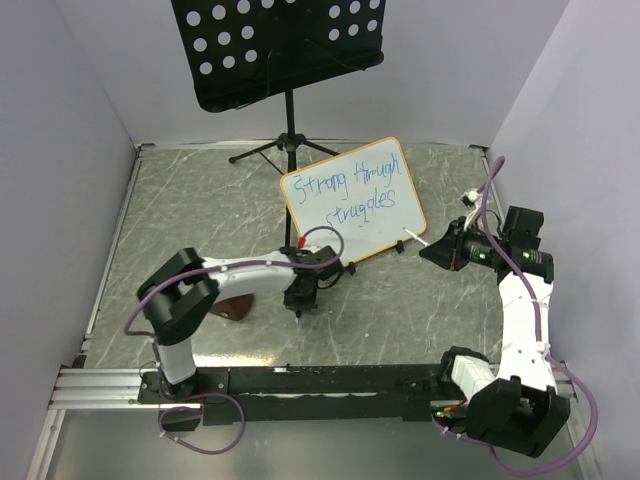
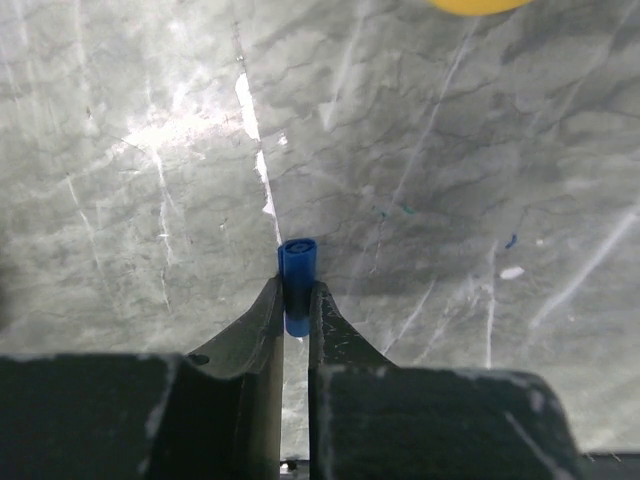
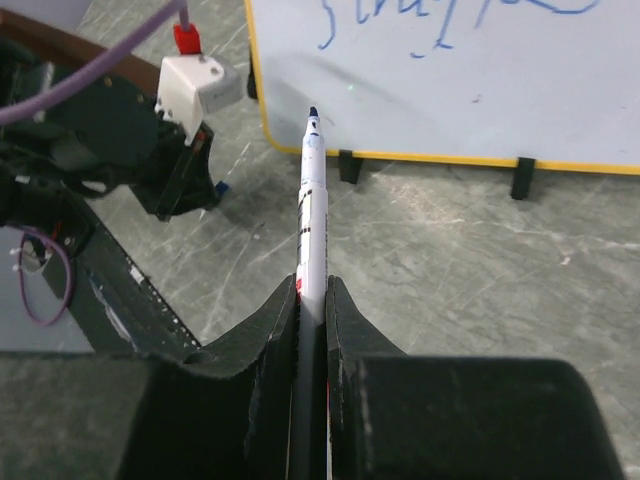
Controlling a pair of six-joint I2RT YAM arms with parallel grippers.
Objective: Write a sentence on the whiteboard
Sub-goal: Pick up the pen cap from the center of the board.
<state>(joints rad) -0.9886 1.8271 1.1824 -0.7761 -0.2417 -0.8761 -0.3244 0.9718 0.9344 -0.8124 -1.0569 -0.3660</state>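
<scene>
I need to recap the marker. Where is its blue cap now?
The blue cap is pinched in the left gripper, by the near left corner of the whiteboard.

Overhead and right-wrist views sharing whiteboard

env: robot lab cell | wht walls | alu rail | marble-look tbl

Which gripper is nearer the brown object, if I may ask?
Left. The left gripper is just beside the brown object; the right gripper is far across, by the whiteboard.
</scene>
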